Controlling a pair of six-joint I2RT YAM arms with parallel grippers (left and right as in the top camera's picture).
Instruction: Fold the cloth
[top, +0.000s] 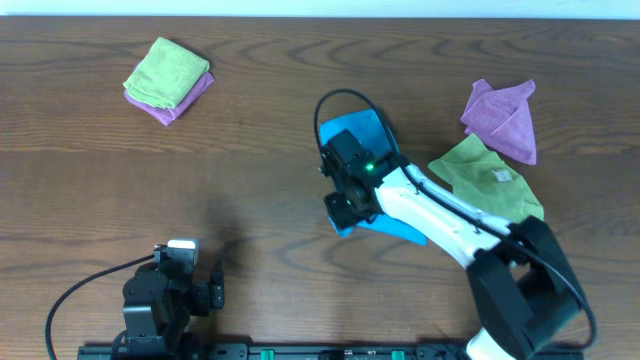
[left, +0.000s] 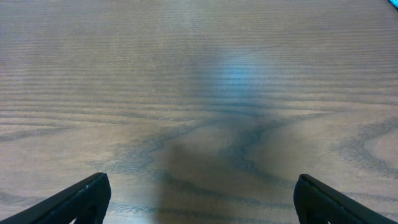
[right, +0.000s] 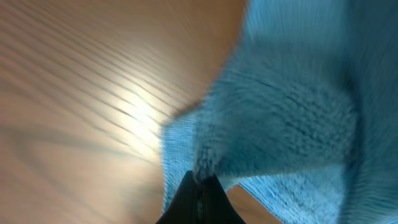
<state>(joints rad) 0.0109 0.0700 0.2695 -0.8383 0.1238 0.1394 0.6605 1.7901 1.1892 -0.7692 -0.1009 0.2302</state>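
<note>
The sky-blue cloth (top: 362, 132) lies mid-table, partly hidden under my right arm, with blue showing above and below the wrist. My right gripper (top: 338, 208) is shut on the cloth's near edge. In the right wrist view the jaws (right: 200, 182) pinch a bunched fold of the cloth (right: 292, 118) and lift it off the wood. My left gripper (top: 215, 292) rests at the front left, far from the cloth. Its fingers (left: 199, 199) are wide apart over bare wood, holding nothing.
A lime-green cloth (top: 488, 178) lies right of the blue one, with a purple cloth (top: 502, 118) behind it. A folded green cloth on a purple one (top: 168, 78) sits at the back left. A black cable (top: 345, 98) loops over the blue cloth.
</note>
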